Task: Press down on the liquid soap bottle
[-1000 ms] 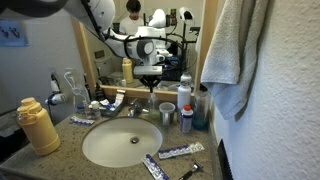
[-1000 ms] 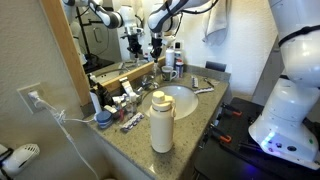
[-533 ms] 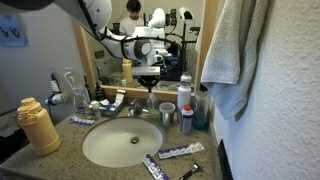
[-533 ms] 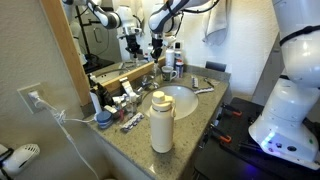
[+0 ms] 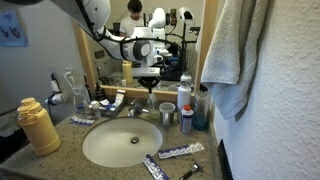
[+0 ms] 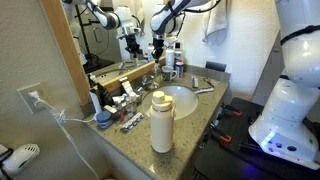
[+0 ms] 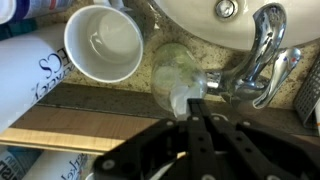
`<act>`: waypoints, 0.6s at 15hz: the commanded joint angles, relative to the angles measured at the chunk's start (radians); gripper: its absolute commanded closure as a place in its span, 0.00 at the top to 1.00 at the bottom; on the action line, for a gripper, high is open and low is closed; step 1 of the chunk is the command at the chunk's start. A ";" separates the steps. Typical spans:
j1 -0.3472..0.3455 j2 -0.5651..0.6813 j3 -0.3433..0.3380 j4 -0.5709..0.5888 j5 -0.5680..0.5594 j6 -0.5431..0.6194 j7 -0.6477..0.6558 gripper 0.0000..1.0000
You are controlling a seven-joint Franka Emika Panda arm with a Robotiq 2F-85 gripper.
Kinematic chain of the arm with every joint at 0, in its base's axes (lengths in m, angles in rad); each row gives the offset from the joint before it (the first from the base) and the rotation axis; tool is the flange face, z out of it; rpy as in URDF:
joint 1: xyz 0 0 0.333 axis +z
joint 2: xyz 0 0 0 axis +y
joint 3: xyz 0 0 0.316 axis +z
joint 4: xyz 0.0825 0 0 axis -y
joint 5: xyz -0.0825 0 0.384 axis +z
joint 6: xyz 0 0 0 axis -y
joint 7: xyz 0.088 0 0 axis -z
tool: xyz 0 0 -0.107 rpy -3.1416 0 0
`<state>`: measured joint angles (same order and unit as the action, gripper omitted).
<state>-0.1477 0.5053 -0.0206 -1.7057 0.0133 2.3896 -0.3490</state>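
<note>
The liquid soap bottle (image 7: 175,72) is clear with a pale pump head and stands on the counter behind the sink, next to the faucet (image 7: 262,55). In the wrist view my gripper (image 7: 193,106) is shut, its fingertips right over the pump head and seemingly touching it. In both exterior views the gripper (image 5: 150,80) (image 6: 156,54) points straight down over the bottle (image 5: 151,101) (image 6: 158,70) at the mirror's base.
A white cup (image 7: 103,45) (image 5: 166,114) stands beside the bottle. The sink basin (image 5: 120,142) lies in front. A yellow bottle (image 5: 38,126) (image 6: 161,121) stands near the counter edge. Tubes (image 5: 176,152) lie by the basin. A towel (image 5: 236,50) hangs at the side.
</note>
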 commanded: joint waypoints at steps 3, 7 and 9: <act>-0.002 0.031 0.000 -0.034 -0.008 0.035 0.030 0.00; -0.004 0.038 0.003 -0.033 -0.005 0.035 0.025 0.00; -0.005 0.041 0.003 -0.032 -0.004 0.036 0.024 0.00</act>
<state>-0.1502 0.5070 -0.0223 -1.7067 0.0134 2.3998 -0.3459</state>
